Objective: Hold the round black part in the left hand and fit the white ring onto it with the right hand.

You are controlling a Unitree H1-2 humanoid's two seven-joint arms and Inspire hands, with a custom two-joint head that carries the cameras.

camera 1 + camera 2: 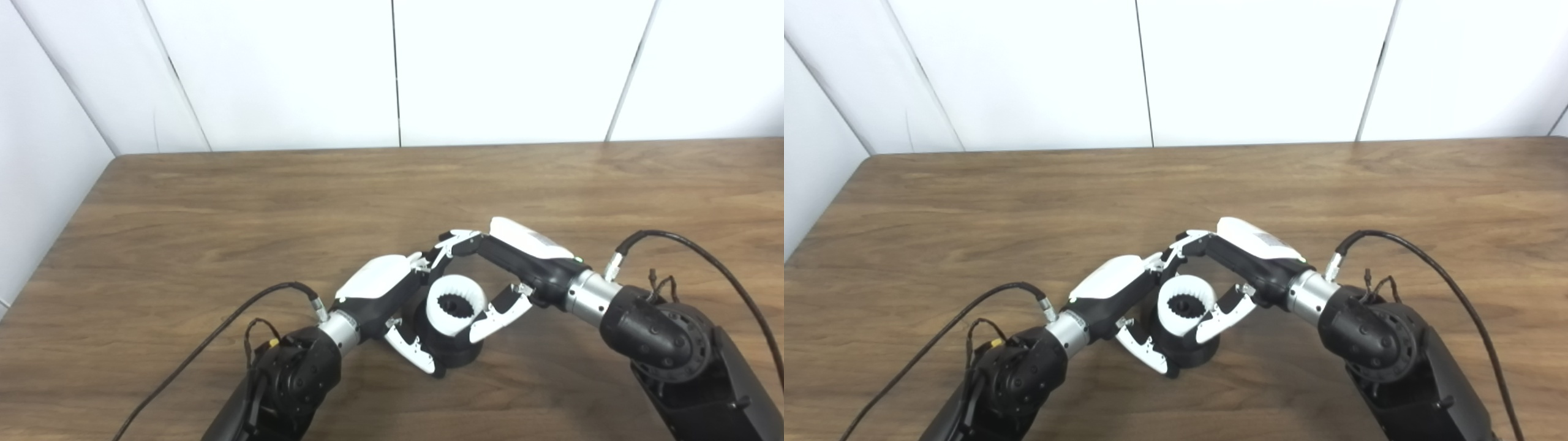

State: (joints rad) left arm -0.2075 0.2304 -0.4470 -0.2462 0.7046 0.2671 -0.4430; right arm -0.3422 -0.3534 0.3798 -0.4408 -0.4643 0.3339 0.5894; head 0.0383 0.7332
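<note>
1. No text, label, brand, number or sign can be read anywhere in either view.
2. The right hand has a pale patch on its white back cover; whether that is a label or only glare cannot be told, and nothing on it can be read.
3. A small green light shows near that hand's wrist; it is a dot, not a sign.
</note>
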